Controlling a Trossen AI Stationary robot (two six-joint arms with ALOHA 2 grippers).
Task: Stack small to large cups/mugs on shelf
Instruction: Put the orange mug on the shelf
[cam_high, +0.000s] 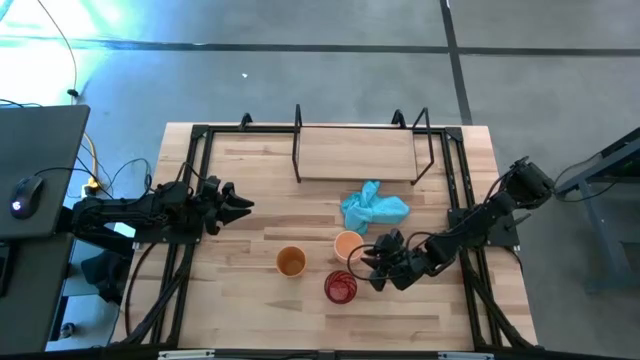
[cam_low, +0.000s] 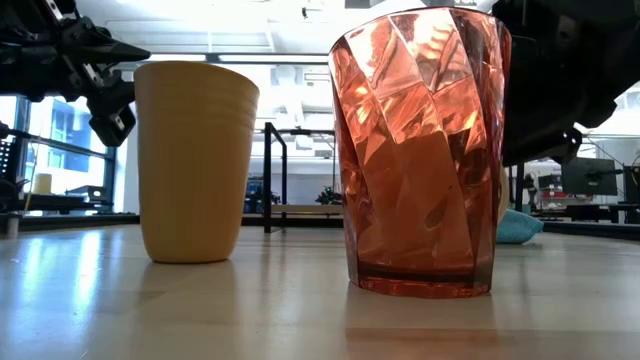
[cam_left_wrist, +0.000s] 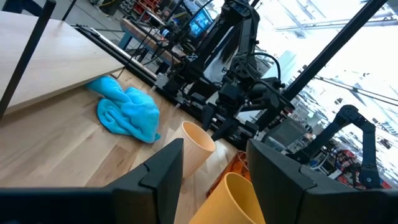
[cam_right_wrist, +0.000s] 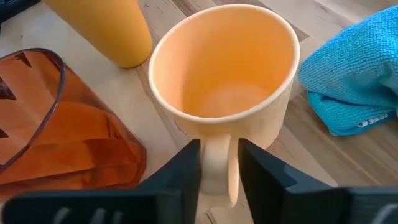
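Observation:
The pale orange mug (cam_high: 348, 245) stands between the amber-orange cup (cam_high: 291, 262) and the blue cloth, with the red translucent cup (cam_high: 340, 287) nearer the near edge. All three are below the shelf (cam_high: 355, 152), which stands at the table's far edge. My right gripper (cam_high: 375, 262) is at the mug's right-near side, shut on its handle. My left gripper (cam_high: 235, 207) hovers open over the table's left part, away from the cups. In the low view the red cup (cam_low: 420, 150) hides the mug; the amber cup (cam_low: 195, 160) stands on its base to the left. My right gripper (cam_right_wrist: 219, 163) pinches the mug's handle (cam_right_wrist: 217, 140) between its two fingers (cam_right_wrist: 186, 168), one on each flat side. It comes slanting down from the table's right and far side. The mug is upright, mouth up. Whether its base is on the table I cannot tell.
A light blue cloth (cam_high: 375, 207) lies crumpled between the mug and the shelf's front edge. The red cup (cam_right_wrist: 56, 137) and amber cup (cam_right_wrist: 106, 28) stand close beside the mug. A black frame runs along the table's left and right edges (cam_high: 185, 200).

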